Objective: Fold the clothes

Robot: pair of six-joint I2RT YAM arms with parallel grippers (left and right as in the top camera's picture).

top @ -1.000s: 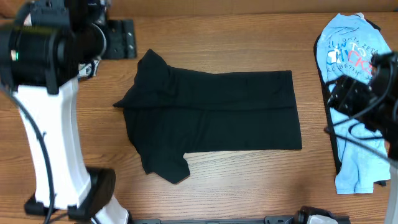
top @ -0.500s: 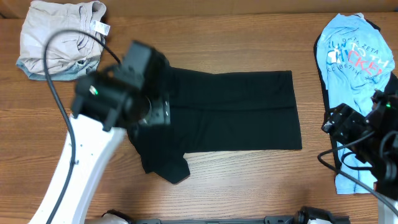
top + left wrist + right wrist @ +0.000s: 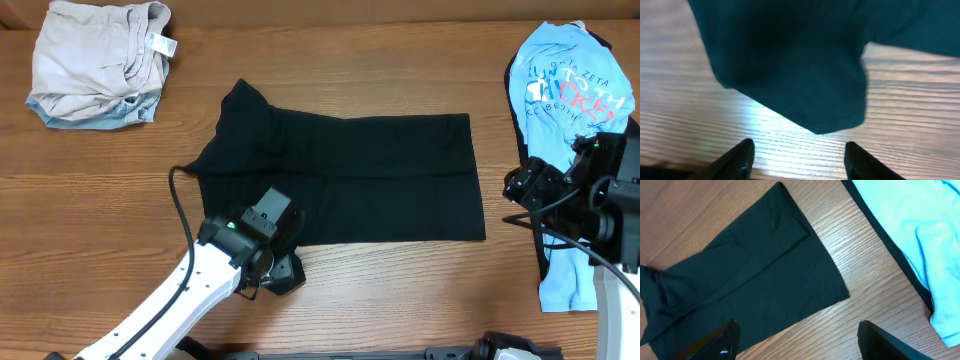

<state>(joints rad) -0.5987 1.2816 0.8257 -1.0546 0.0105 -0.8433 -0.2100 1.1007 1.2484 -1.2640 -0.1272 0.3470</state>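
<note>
Left wrist view: the left gripper point(image 3: 799, 148) is hovering, jaws apart, empty; the black shirt point(image 3: 790, 65) is lying just ahead.

- Front strip of table point(image 3: 420, 295), betw. black shirt point(image 3: 370, 180) and near edge, was bare wood: free pass.
- L gripper point(image 3: 285, 275) and its arm point(image 3: 170, 305) took up the front-left, over the shirt's near sleeve.
- L wrist view: bare wood betw. the fingers point(image 3: 740, 157); sleeve tip point(image 3: 825, 117) lay just ahead, not touching.
- Beige pile point(image 3: 95, 62) blocked the far-left corner; wood betw. it and the shirt was free.
- Blue tee point(image 3: 565, 110) filled the right edge.
- R gripper point(image 3: 518, 187) hung over the narrow gap betw. tee and shirt.
- R wrist view: open wood below wide jaws, shirt corner to one side, tee to the other.
</note>
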